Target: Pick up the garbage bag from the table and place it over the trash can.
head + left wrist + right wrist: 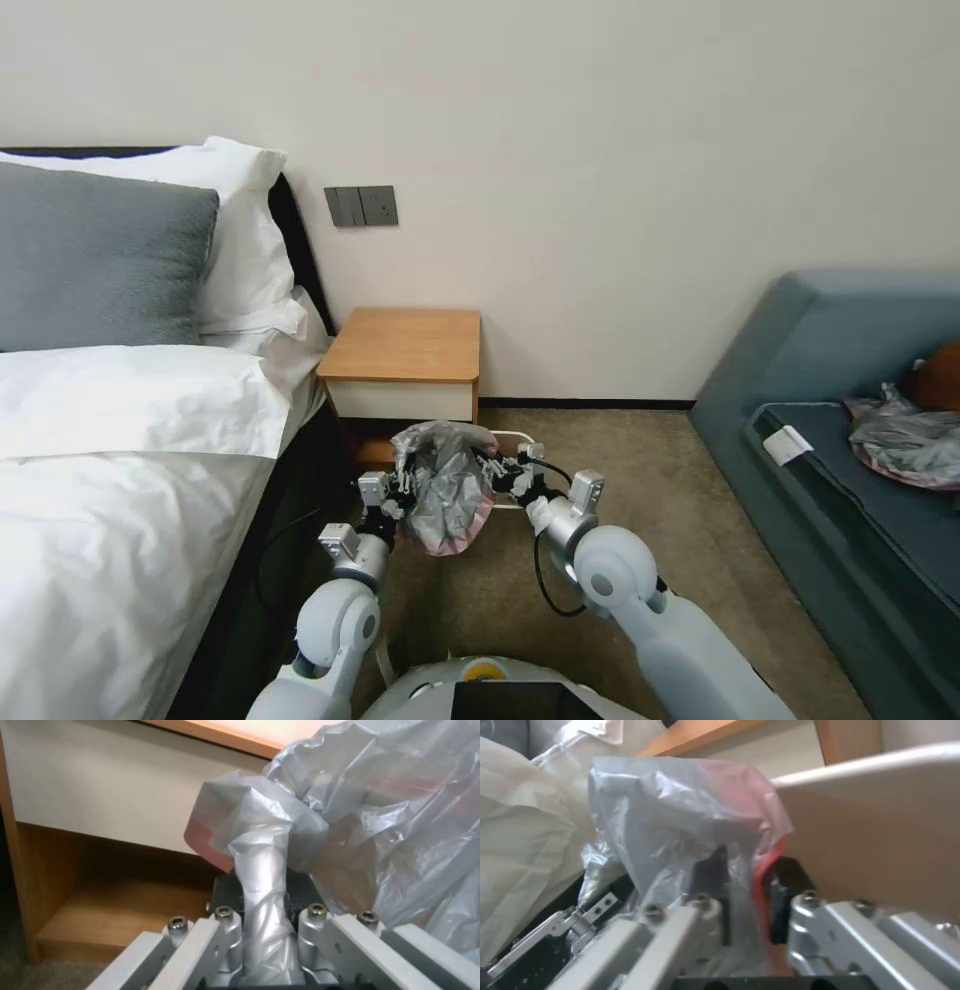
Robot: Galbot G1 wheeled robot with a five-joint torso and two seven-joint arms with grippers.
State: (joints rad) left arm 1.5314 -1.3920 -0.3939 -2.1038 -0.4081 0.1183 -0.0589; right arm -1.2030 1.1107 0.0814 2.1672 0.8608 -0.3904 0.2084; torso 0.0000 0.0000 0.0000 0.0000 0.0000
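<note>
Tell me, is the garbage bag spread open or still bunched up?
Bunched: garbage bag hangs crumpled between left gripper and right gripper.

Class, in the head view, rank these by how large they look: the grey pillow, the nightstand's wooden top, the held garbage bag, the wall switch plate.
1. grey pillow
2. nightstand's wooden top
3. garbage bag, nearer the camera, so roughly comparable
4. wall switch plate

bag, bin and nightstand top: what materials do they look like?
Garbage bag: thin plastic film, translucent grey with a pink rim; it crinkles and shines where the left gripper and right gripper pinch it. Trash can: smooth matte cream wall, probably moulded plastic. Table: orange-brown top with a wood look; solid wood or laminate, can't tell.
</note>
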